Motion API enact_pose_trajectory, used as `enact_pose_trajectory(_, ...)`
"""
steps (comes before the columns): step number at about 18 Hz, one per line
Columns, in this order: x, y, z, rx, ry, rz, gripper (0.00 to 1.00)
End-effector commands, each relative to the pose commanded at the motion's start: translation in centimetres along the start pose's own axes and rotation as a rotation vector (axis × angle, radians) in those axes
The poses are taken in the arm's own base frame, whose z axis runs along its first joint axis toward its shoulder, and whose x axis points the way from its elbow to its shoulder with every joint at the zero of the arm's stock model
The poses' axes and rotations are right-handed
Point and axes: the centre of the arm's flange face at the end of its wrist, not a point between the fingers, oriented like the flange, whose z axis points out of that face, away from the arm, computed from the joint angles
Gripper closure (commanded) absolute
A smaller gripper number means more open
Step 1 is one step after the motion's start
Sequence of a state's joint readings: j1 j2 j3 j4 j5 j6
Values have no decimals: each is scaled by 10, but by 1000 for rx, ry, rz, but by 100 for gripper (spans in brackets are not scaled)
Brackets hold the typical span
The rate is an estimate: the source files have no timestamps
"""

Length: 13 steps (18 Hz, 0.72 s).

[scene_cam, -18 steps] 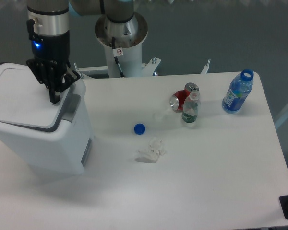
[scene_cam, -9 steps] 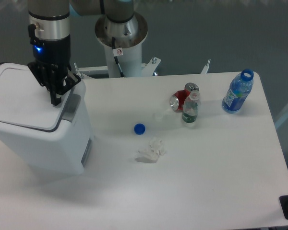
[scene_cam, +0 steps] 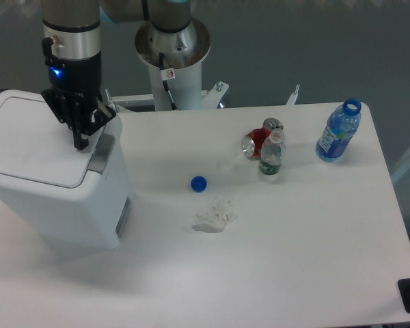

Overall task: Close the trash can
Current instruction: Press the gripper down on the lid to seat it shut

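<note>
Fixed camera: the large white boxy plastic trash can point(scene_cam: 51, 184) sits at the left end of the white bench point(scene_cam: 294, 260), flat lid down. The black two-finger gripper point(scene_cam: 80, 142) points down onto the lid's right edge beside the grey latch tab point(scene_cam: 101, 152), jaws together.

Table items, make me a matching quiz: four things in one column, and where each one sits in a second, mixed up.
Things:
1. trash can
2. loose blue cap
3. blue bottle
4. crumpled tissue

Places:
A. far right corner of the table
B. left end of the table, under the gripper
C. just in front of the cap
D. middle of the table

Pairs: 1-B, 2-D, 3-A, 4-C
</note>
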<state>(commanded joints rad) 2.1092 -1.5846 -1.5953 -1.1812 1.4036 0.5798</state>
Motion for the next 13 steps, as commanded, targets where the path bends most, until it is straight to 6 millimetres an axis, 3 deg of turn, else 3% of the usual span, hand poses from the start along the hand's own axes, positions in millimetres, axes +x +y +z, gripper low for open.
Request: enact_pose_trajectory(13, -1, 2, 8, -11, 5, -4, 100)
